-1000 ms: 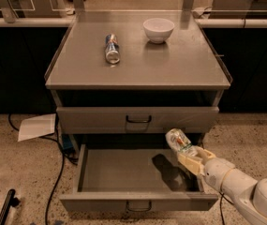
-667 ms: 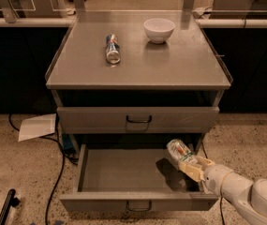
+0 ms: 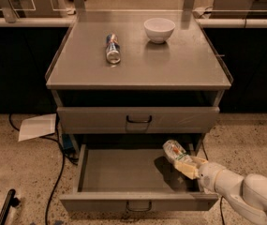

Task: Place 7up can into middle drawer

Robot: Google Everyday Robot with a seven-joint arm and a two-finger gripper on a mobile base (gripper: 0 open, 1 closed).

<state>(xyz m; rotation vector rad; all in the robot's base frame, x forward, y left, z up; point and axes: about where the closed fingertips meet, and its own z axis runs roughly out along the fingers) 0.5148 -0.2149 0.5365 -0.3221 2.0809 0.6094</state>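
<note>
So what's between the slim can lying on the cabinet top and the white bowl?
Bare grey top, in the camera view. The gripper holds the green-and-white 7up can over the right side of the open grey drawer.

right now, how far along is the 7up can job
Done: the middle drawer is open, and the claw has the 7up can gripped. In hand: the can hangs tilted over the drawer's right side in the camera view, apparently off its floor. Left: lower it, release, withdraw the claw.
</note>
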